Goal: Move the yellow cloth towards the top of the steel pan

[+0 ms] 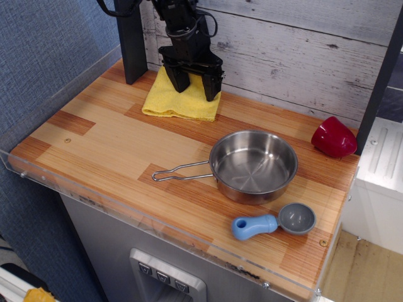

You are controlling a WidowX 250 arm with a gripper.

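The yellow cloth [178, 102] lies at the back of the wooden counter by the plank wall, up and to the left of the steel pan [253, 165]. Its far edge is lifted a little. My black gripper [196, 83] points down onto the cloth's far right part. Its two fingers [214, 87] stand a little apart with fabric bunched between them, gripping the cloth. The pan sits empty at the counter's middle right. Its wire-loop handle [179, 171] points left.
A small grey scoop with a blue handle [272, 223] lies in front of the pan. A red cup [333, 137] lies on its side at the back right. A dark post [133, 41] stands at the back left. A clear rim [94, 200] edges the counter.
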